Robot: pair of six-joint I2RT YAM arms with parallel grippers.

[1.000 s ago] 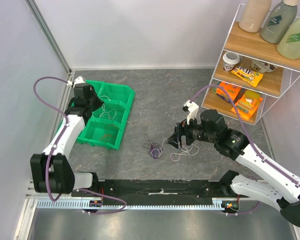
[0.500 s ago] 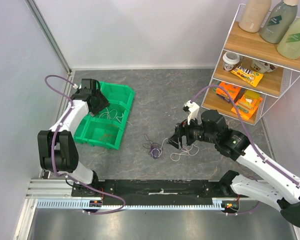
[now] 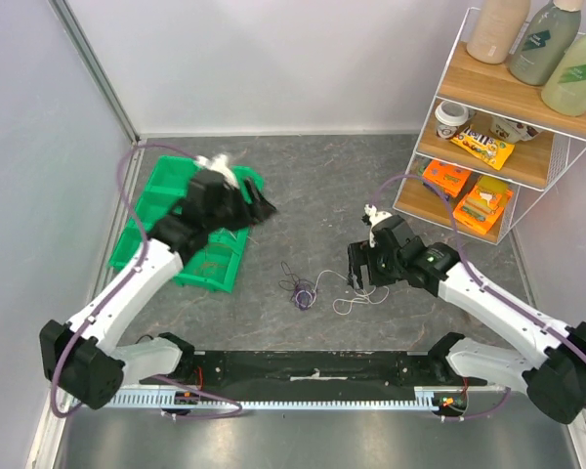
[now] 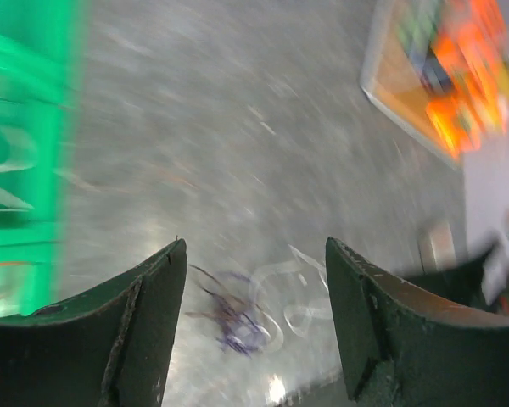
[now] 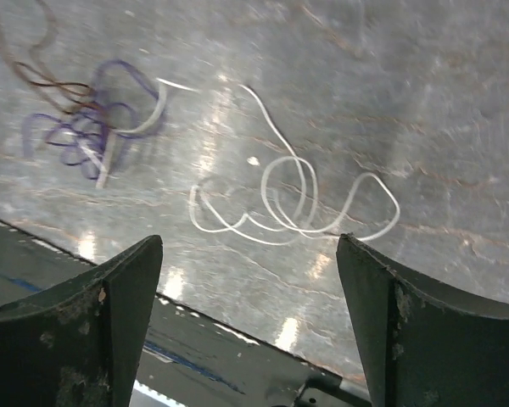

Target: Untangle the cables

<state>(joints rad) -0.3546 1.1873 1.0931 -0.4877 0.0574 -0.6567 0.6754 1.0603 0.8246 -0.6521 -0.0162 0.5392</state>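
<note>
**Item: cables [image 3: 300, 291], one small clump, for untangling.**

**Location.** They lie flat on the grey table [image 3: 313, 186], toward its near edge and between the two arms, well right of the green bins [image 3: 142, 210].

**Parts.**
- The purple strands [image 5: 85, 136] are knotted in tight loops.
- A red-brown strand [image 5: 42, 80] trails out of the knot.
- A white wire [image 5: 288, 203] lies in open curls just right of the knot.

**Handling, as I judge it.** The wires look almost weightless, limp and thread-thin. They would likely slip from a loose pinch, and the whole clump would drag if one strand were pulled. The best hold looks to be the white wire's free curls or a loose end, clear of the knot.

**Tools.**
- The right gripper [image 5: 250, 240] hangs over the white wire with its jaws spread wide and nothing between them.
- The left gripper [image 4: 254, 246] is up near the bins' right side, also spread and empty, looking toward the clump.

**Hard to make out.**
- The left wrist view is smeared, so its strands are only streaks.
- From above, the left gripper is a blur.
- I cannot tell whether the white curls join the white piece inside the knot.
- No black strand can be picked out for certain.
- The shelf rack [image 3: 527, 161] at far right is cut off by the frame.
</note>
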